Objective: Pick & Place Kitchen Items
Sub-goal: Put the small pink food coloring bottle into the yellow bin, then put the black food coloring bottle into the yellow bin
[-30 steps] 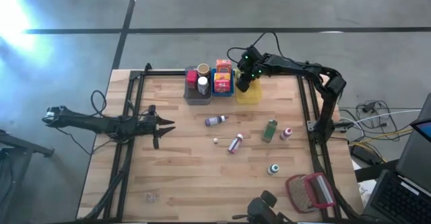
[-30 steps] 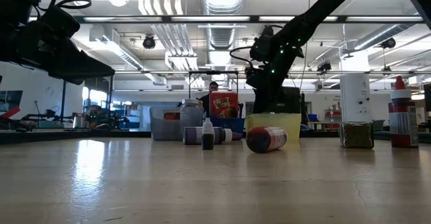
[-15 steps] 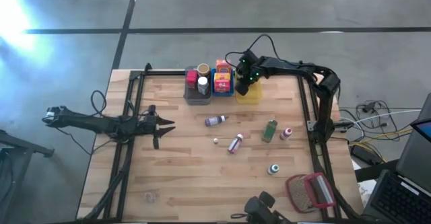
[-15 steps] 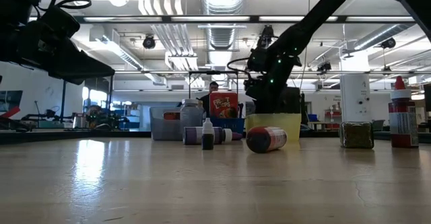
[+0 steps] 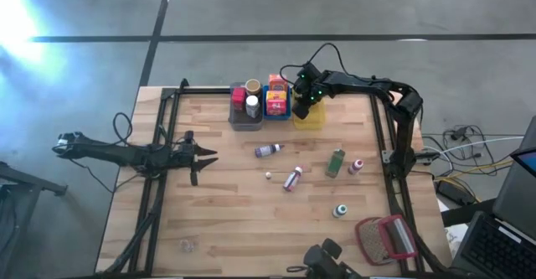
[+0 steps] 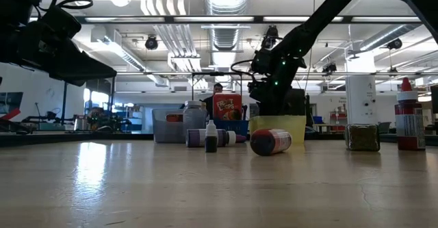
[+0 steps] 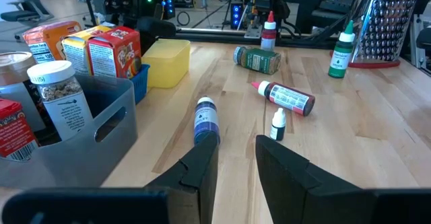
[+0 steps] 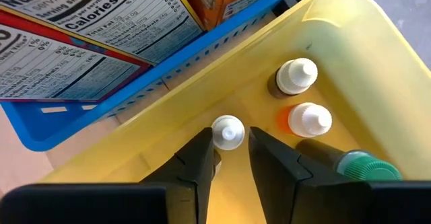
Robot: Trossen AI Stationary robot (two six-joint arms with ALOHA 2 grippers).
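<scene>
My right gripper (image 5: 303,101) reaches down into the yellow bin (image 8: 350,35) at the table's far side. Its fingers stand slightly apart on either side of a small white-capped bottle (image 8: 227,131) that stands upright on the bin's floor. I cannot tell whether they touch the cap. Beside it in the bin are another white-capped bottle (image 8: 297,76), an orange one (image 8: 307,120) and a green-capped one (image 8: 357,165). My left gripper (image 5: 203,156) waits at the table's left edge, open and holding nothing.
A blue bin (image 5: 277,105) with orange and red boxes and a grey bin (image 5: 244,111) with jars stand left of the yellow bin. On the table lie a purple bottle (image 5: 268,151), a red-labelled bottle (image 5: 292,178), a green bottle (image 5: 336,162) and small capped bottles (image 5: 340,210). A red-framed mesh object (image 5: 388,237) lies near right.
My right gripper has sunk into the yellow bin, then kept still over the last half second.
</scene>
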